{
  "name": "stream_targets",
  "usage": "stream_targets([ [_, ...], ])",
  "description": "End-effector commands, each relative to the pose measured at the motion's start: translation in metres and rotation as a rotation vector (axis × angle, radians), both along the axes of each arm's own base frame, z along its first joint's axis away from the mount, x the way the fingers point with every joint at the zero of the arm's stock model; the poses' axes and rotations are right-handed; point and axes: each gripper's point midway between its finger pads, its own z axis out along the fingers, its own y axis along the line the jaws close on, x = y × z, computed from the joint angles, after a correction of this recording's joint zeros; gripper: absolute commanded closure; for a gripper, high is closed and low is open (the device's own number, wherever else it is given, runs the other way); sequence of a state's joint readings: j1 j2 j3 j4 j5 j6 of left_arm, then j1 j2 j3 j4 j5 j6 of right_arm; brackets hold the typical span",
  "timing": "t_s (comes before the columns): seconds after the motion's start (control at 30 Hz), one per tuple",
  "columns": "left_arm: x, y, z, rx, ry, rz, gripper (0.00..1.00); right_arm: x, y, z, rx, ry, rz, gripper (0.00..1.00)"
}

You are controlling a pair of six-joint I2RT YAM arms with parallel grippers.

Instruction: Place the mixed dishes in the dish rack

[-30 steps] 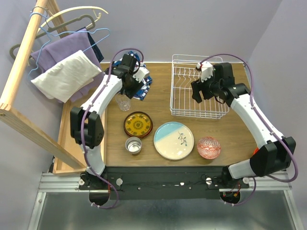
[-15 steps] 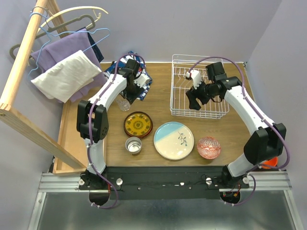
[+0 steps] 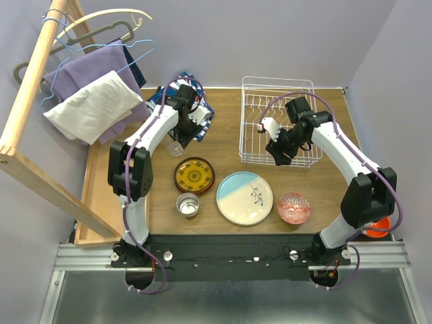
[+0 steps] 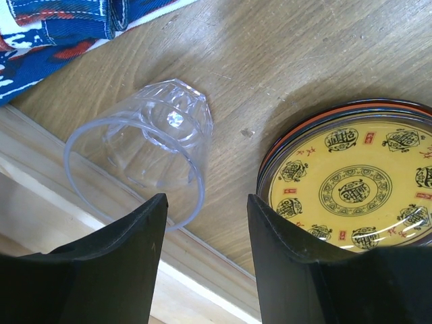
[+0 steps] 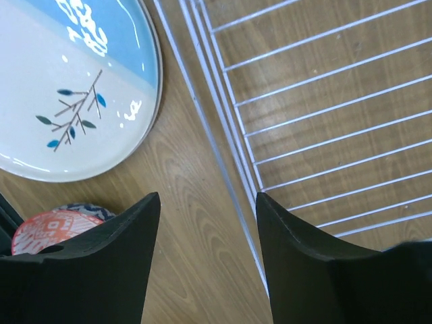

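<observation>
The rack (image 3: 278,79) sits on the worktop (image 3: 223,142), and the dishes all lie outside it. The right tool (image 5: 206,256) hangs over the middle of the rack's near edge with its fingers spread and nothing between them; the rack's edge wires run under the gap. The sprig plate (image 3: 244,197) lies flat just near of the rack, toward its left corner. The red bowl (image 3: 294,207) is near of the rack's right half, beside that plate. The yellow plate (image 3: 194,175) lies left of the rack and a little nearer, and the cup (image 3: 187,204) stands nearer still. The glass (image 4: 138,158) stands well left of the rack, close to the worktop's left edge. The left tool (image 4: 206,256) hovers over the glass, released and gripping nothing, with the glass showing mostly beyond its left finger. The cloth (image 4: 61,27) lies crumpled left of the rack, beyond the glass.
</observation>
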State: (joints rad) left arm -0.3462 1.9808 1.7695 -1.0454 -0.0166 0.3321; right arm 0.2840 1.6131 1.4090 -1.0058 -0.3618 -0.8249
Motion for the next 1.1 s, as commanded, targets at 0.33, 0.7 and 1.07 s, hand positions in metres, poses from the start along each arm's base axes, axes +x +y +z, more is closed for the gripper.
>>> stream_targets([
  [0.33, -0.016, 0.006, 0.013, -0.005, -0.002, 0.002, 0.4, -0.017, -0.055, -0.029, -0.298, 0.004, 0.131, 0.93],
  [0.7, -0.021, 0.007, 0.013, -0.012, -0.004, -0.01, 0.4, -0.048, -0.072, -0.026, -0.334, 0.017, 0.067, 0.99],
  [1.07, -0.007, 0.005, -0.004, 0.002, -0.015, -0.02, 0.37, -0.066, -0.083, -0.019, -0.354, 0.003, 0.02, 0.92],
])
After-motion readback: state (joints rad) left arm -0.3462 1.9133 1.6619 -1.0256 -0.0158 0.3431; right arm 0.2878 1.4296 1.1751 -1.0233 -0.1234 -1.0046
